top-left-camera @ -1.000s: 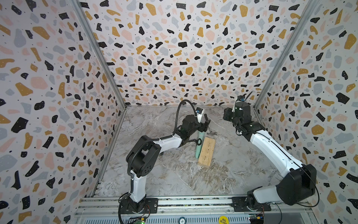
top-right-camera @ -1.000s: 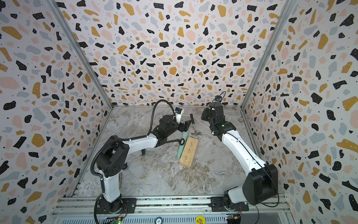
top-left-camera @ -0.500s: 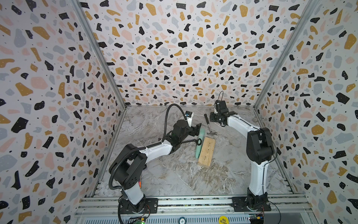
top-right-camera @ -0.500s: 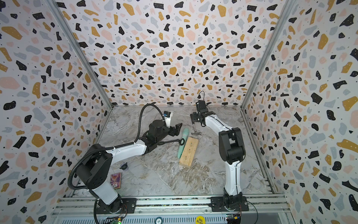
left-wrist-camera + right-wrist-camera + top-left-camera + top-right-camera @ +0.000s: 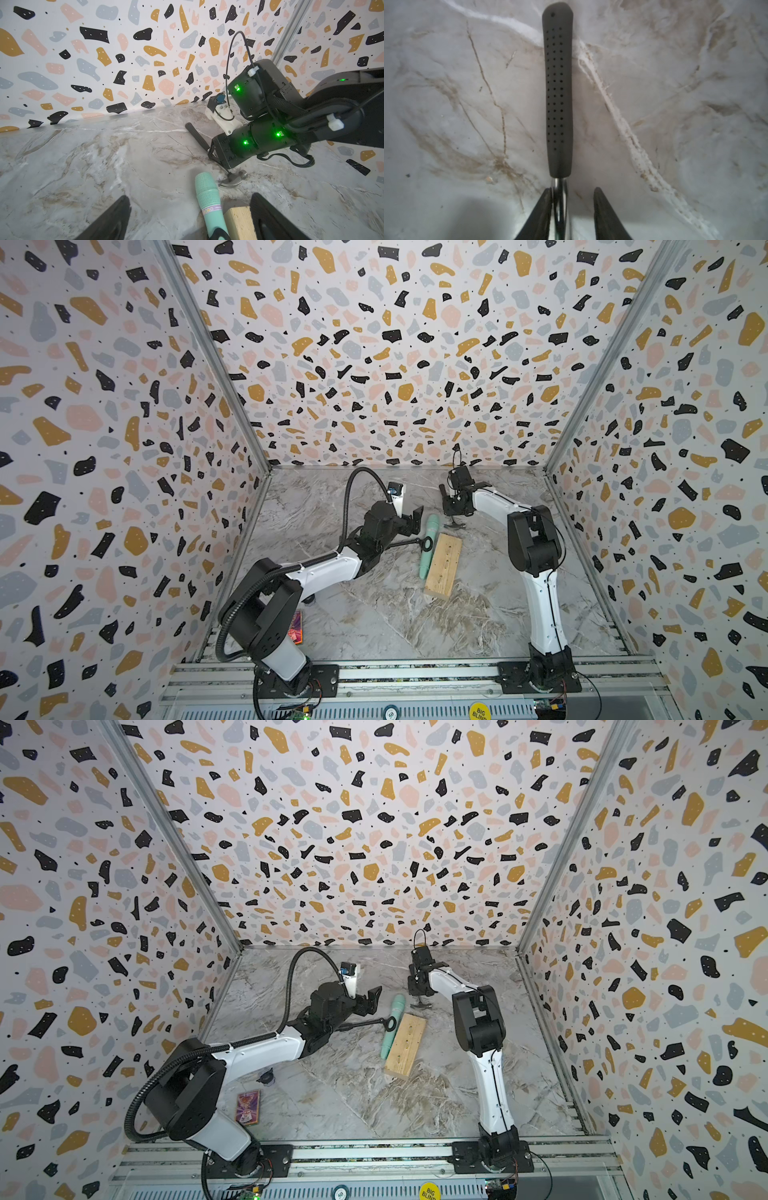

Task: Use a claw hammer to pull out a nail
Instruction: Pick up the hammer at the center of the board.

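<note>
While our left gripper (image 5: 190,199) hangs wide open over the desk (image 5: 374,614), a green stick (image 5: 429,545) lies just beside a wooden block (image 5: 444,566) near the desk's middle. Past the block's far end, toward the back edge, the hammer (image 5: 559,93) lies flat with its metal head nearest the block. Our right gripper (image 5: 573,194) straddles the bare shaft next to the black handle. One finger (image 5: 544,207) touches the shaft and the other stands apart, so the jaws are not clamped.
</note>
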